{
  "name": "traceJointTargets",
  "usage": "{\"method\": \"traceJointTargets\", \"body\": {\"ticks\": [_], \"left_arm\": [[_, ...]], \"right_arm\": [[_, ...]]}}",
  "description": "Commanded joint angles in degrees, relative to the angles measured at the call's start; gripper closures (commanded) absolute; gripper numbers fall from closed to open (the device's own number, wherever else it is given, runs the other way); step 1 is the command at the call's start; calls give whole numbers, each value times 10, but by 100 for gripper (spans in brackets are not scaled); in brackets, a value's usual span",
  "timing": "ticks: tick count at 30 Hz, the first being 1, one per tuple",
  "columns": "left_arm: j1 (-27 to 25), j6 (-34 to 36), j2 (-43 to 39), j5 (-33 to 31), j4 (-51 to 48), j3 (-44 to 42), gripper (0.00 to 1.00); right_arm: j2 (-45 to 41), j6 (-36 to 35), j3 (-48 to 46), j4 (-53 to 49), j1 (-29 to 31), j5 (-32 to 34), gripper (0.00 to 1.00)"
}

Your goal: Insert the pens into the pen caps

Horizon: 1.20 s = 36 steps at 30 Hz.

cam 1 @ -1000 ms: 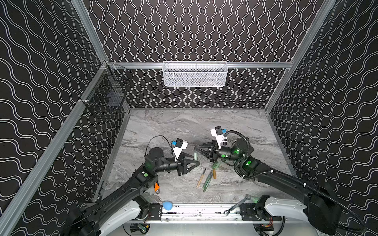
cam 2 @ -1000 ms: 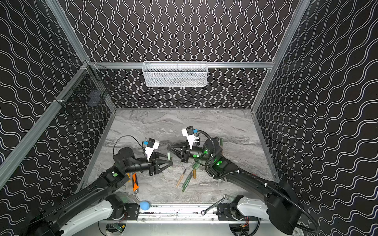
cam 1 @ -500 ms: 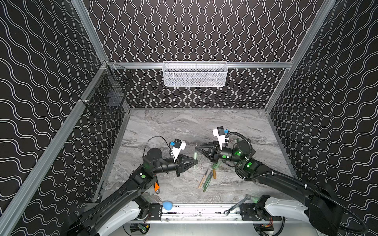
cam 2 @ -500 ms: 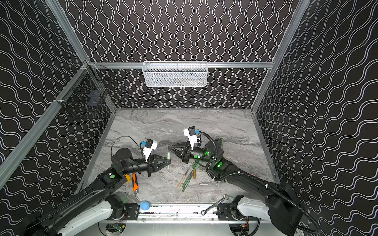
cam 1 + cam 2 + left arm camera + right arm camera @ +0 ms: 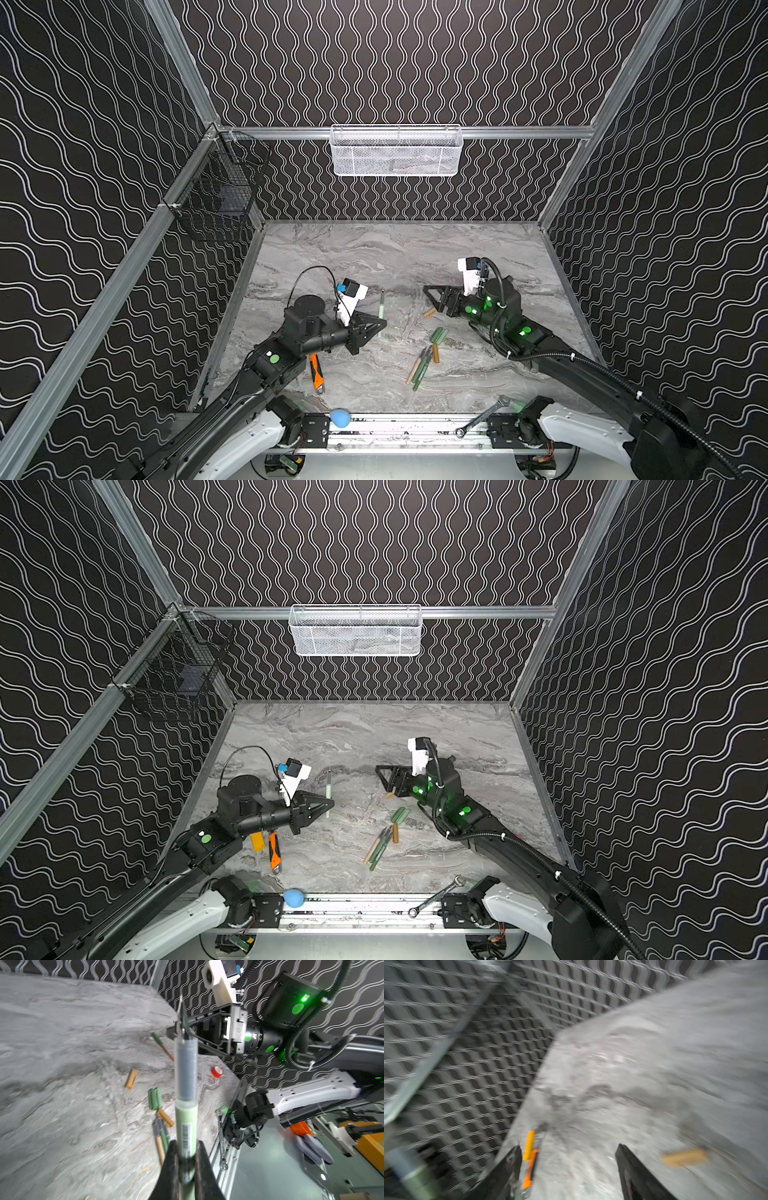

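Holding a pale green pen by its barrel, left jaws are clenched; right jaws stand released, empty, over the worktop.

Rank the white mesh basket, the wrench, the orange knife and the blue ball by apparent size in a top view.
1. white mesh basket, by far.
2. wrench, longest of the rest.
3. orange knife, shorter but thicker; the left arm may hide its far end.
4. blue ball, smallest.
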Motion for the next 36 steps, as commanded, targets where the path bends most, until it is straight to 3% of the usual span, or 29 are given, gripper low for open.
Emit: {"method": "traceJointTargets", "body": {"ticks": [1, 4, 9, 14, 36], "left_arm": [[4, 25, -8, -27, -72, 19, 100], [4, 49, -8, -20, -123, 44, 100], [4, 97, -9, 14, -180, 73, 100], [4, 93, -25, 41, -157, 56, 100], [4, 107, -28, 30, -162, 56, 100]], "right_arm": [[44, -19, 48, -226, -5, 111, 26], [112, -29, 90, -323, -4, 150, 28], [191, -30, 115, -360, -6, 137, 34], [218, -27, 104, -350, -5, 118, 40], [300, -15, 109, -309, -3, 81, 64]]}}
